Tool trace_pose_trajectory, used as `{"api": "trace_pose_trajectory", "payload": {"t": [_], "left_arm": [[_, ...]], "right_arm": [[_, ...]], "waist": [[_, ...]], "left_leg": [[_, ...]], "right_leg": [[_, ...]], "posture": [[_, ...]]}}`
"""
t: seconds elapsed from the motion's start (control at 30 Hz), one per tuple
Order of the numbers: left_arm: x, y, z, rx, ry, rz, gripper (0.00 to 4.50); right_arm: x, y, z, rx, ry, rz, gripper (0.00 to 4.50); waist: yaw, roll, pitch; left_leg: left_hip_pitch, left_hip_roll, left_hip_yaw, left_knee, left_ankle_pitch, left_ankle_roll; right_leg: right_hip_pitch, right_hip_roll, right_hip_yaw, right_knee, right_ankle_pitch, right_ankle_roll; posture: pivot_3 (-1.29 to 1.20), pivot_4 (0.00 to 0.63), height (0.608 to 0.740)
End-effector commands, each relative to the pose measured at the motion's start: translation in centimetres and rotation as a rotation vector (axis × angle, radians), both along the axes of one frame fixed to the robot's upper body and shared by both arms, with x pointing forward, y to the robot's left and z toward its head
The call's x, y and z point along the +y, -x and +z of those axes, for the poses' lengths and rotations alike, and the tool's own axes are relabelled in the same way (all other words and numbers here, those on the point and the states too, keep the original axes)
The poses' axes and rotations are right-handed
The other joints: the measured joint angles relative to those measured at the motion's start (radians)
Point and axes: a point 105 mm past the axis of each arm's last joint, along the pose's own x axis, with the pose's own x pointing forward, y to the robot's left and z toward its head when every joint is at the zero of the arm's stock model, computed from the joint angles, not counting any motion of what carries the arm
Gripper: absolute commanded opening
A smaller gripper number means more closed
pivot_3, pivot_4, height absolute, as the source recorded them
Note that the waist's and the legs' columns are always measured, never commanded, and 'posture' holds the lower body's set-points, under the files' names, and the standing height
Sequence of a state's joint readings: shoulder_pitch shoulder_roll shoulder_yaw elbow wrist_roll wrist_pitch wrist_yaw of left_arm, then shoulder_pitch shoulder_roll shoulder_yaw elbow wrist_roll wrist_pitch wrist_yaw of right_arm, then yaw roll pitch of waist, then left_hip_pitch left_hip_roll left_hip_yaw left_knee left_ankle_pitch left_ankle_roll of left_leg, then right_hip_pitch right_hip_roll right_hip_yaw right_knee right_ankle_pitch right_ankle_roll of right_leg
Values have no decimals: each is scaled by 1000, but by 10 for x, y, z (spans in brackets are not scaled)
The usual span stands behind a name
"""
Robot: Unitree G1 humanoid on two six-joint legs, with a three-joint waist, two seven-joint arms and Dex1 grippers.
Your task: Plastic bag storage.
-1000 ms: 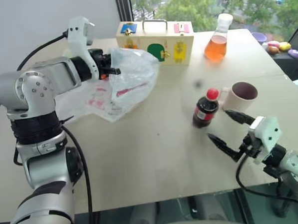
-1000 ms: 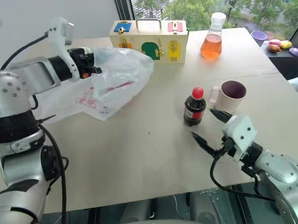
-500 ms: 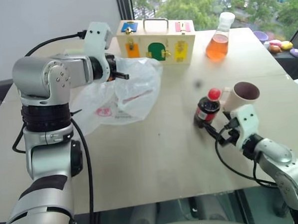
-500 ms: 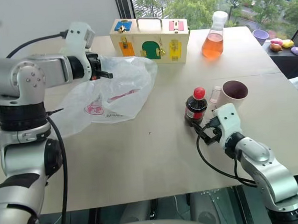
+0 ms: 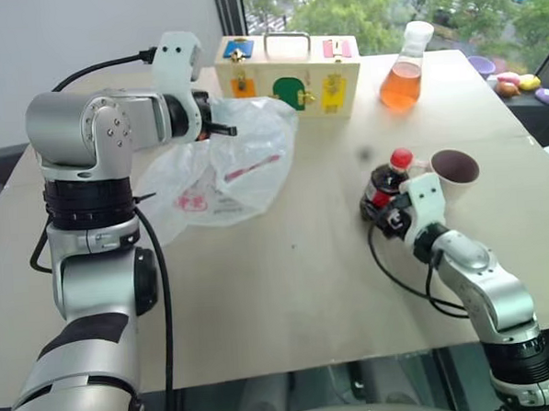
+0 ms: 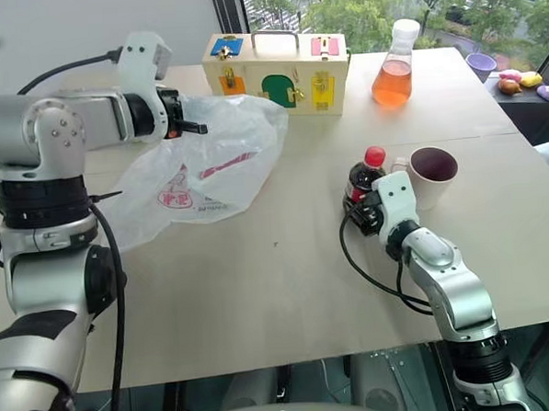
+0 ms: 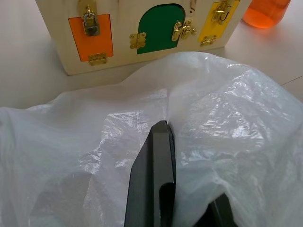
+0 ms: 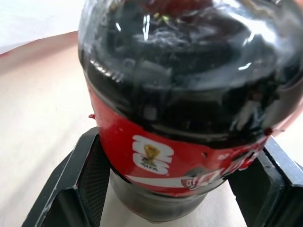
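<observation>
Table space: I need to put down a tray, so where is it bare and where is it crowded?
Bare: the near half of the table, between the plastic bag and the cola bottle. Crowded: the far edge with the wooden box and flask, and the right side around the bottle and mug.

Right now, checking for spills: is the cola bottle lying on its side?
No, the cola bottle stands upright on the table, red cap up.

One translucent white plastic bag [image 5: 219, 171]. One wooden box [image 5: 286, 76] with coloured doors. One flask [image 5: 405, 70] of orange liquid. One dark cola bottle [image 5: 386, 176] with a red cap. One pink mug [image 5: 451, 172]. Several small coloured items [image 5: 512, 84] at the far right edge, too small to count.
</observation>
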State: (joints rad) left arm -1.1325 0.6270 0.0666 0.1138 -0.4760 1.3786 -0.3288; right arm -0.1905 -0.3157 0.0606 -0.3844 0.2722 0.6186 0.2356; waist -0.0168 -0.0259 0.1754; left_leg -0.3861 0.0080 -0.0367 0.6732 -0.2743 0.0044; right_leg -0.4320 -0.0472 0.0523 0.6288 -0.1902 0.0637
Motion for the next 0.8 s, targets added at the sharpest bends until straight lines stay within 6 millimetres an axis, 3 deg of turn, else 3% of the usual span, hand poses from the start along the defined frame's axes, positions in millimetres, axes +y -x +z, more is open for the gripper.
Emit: {"api": "trace_pose_trajectory", "payload": {"t": [0.03,0.13,0.23,0.37,0.43,0.57,0.67,0.8], "left_arm": [[-2,2,19,-57,2,-6,0],[-5,-2,23,-69,22,7,0],[-6,-8,27,-70,44,32,0],[-14,-15,31,-70,71,32,0],[-22,-17,34,-65,89,16,0],[-36,-19,44,-71,87,-11,0],[-42,-21,51,-75,84,-14,0],[-48,-20,57,-79,84,-25,0]], "right_arm": [[5,-1,34,-114,-15,39,2949],[16,3,44,-138,-14,116,2948],[40,21,61,-186,-30,303,2948],[77,66,69,-91,-40,749,2948],[89,61,65,-26,21,845,2948],[122,34,62,-8,117,870,2948],[148,23,63,-12,116,884,2948],[168,7,56,19,70,803,2948]], "waist": [[-1,0,0],[-1,0,0],[-1,0,0],[-4,1,1],[-13,0,1],[-22,-1,2],[-25,0,2],[-26,-1,1]], "left_leg": [[-1,0,0,0,0,0],[-1,0,0,0,0,0],[-1,0,0,0,0,0],[-1,0,-1,0,0,0],[-1,0,0,0,0,0],[0,0,-1,0,0,0],[1,0,-1,0,0,0],[-5,-2,0,0,3,-4]], "right_leg": [[-1,0,0,0,0,0],[-1,0,0,1,0,0],[-1,0,0,1,0,0],[-1,0,0,0,0,0],[-1,0,0,0,0,0],[-1,0,-1,3,0,0],[-2,0,-1,6,0,0],[-9,-1,1,10,0,0]], "posture": [[0,150,740],[0,150,740],[0,150,740],[0,150,740],[0,150,740],[0,150,740],[0,150,740],[0,150,740]]}}
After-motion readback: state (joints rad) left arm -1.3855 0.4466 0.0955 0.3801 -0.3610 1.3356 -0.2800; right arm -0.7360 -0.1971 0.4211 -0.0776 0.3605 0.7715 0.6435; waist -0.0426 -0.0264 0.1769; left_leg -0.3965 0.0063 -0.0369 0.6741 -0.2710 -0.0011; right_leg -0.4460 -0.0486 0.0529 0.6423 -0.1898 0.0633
